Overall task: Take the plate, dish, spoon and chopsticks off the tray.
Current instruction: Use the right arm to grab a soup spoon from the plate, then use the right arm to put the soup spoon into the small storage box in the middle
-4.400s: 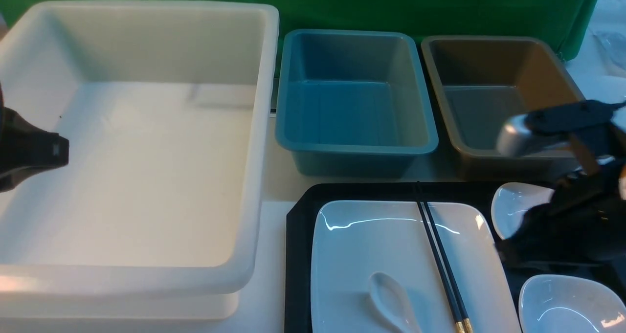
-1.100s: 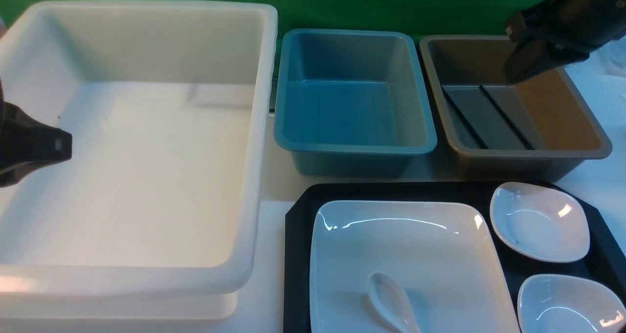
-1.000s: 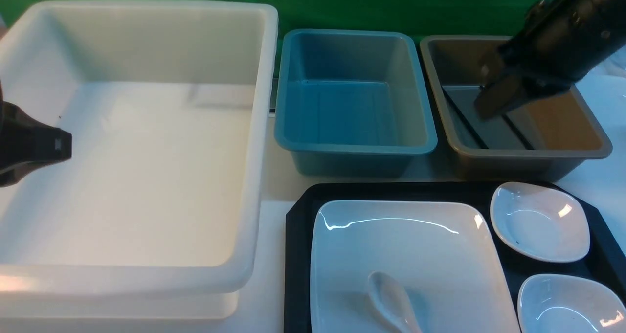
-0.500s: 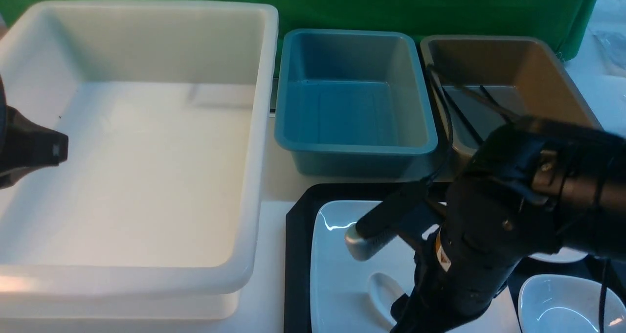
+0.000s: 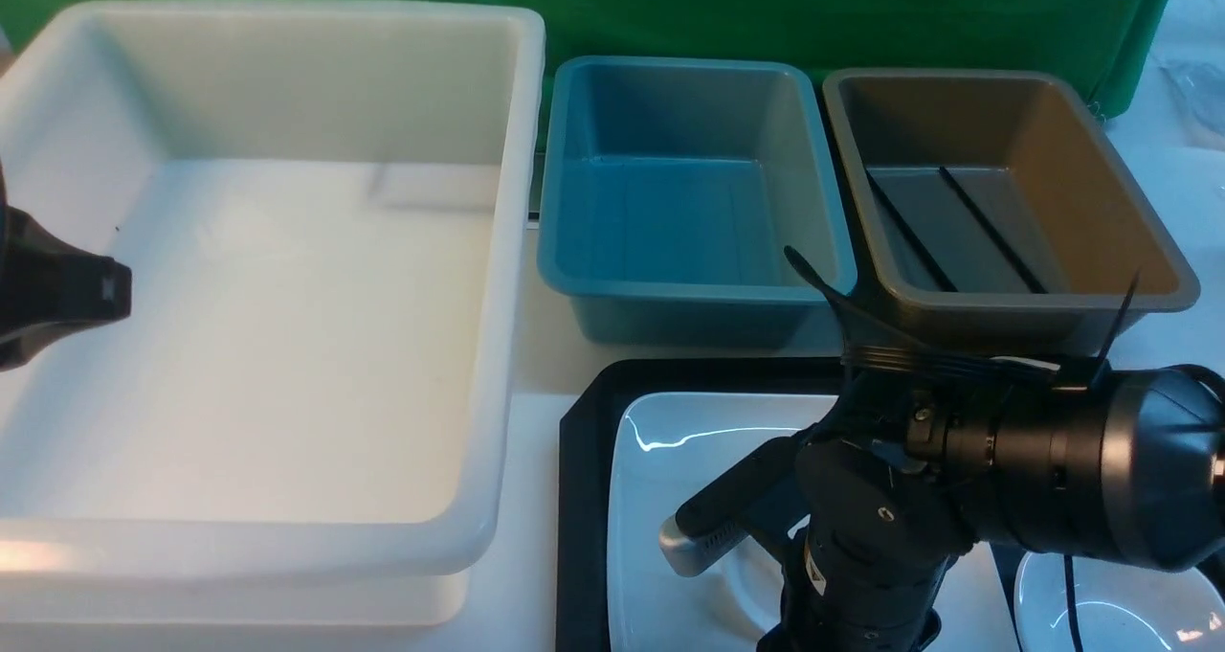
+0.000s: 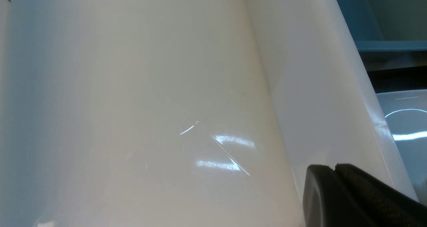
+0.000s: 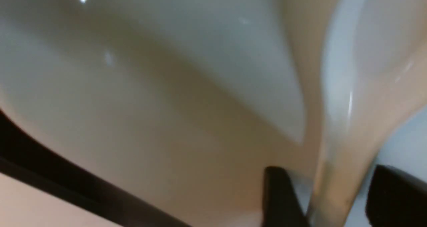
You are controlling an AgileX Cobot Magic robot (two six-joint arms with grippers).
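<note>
The white plate point(image 5: 670, 441) lies on the black tray point(image 5: 584, 499). In the front view my right arm covers most of the plate's near part and hides its own gripper. In the right wrist view the right gripper point(image 7: 328, 173) is open, with the spoon point(image 7: 337, 187) handle between its fingers and a gap on each side. The chopsticks point(image 5: 991, 231) lie in the brown tub point(image 5: 1101, 202). One small white dish point(image 5: 1129, 614) shows at the tray's near right. My left gripper point(image 5: 115, 293) hangs shut and empty over the white tub point(image 5: 517, 250).
A blue tub point(image 5: 689, 293) stands between the white and brown tubs, behind the tray. A green cloth hangs at the back. In the left wrist view the left gripper point(image 6: 335, 167) sits close to the white tub's inner wall point(image 6: 317, 87).
My right arm has swung from above the brown tub down to the near part of the plate. Its jaws now straddle the spoon's handle. The left arm has not moved.
</note>
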